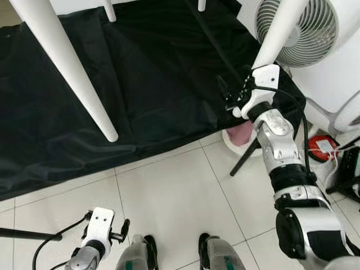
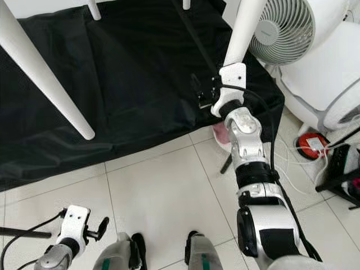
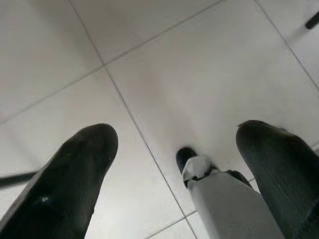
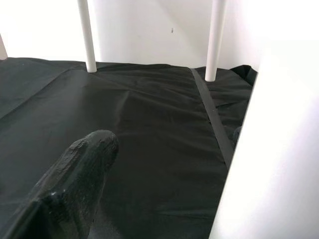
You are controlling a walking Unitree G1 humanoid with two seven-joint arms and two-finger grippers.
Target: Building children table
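Lower left of the frame, the left gripper (image 1: 115, 229) hangs low over the tiled floor (image 1: 180, 197), jaws spread wide with nothing between them; the wrist view looks past its fingers (image 3: 70, 184) straight down at tiles and the robot's foot (image 3: 192, 162).

Upper left, a white table leg (image 1: 67, 62) slants down across the frame and ends on the black sheet (image 1: 152, 84) that covers the upper half of the picture. Two more legs (image 4: 85, 35) stand on the sheet at the far top edge.

Right of centre, the right arm (image 1: 287, 163) stretches up and forward, its wrist cocked, and the right gripper (image 1: 228, 97) sits against the fourth leg (image 1: 278, 31) in the upper right. In the wrist view that leg is a white blur well to the right of one black finger (image 4: 75, 189); whether the jaws clamp it, cannot tell.

Far right, a white fan (image 1: 301, 28).
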